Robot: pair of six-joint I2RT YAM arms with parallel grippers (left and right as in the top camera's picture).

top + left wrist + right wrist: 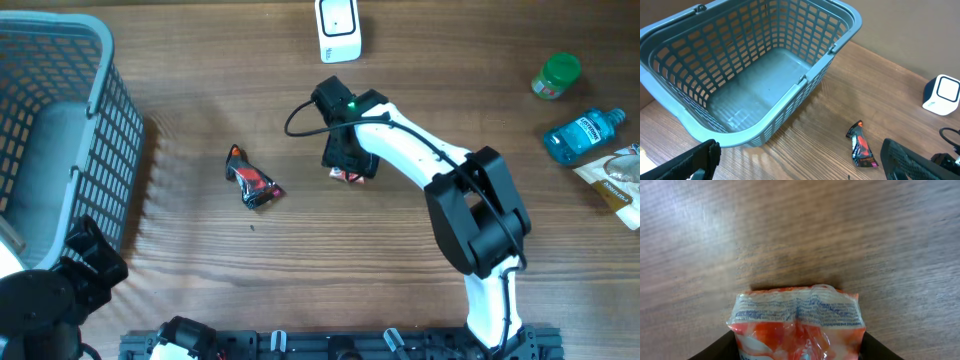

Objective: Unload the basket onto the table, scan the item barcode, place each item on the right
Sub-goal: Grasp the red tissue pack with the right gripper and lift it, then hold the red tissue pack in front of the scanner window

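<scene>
Packet (797, 325) lay on the table (800, 230) between the fingers (714, 353) of my right gripper (797, 351), light, crinkly, slippery, best taken by its side edges, though I couldn't tell whether they pinched it; left gripper (802, 165) gaped wide.

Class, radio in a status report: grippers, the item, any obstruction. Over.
Left gripper open, by basket. Right gripper straddles red packet, grip unconfirmed. Other wrapper lies apart; scanner unobstructed.
</scene>
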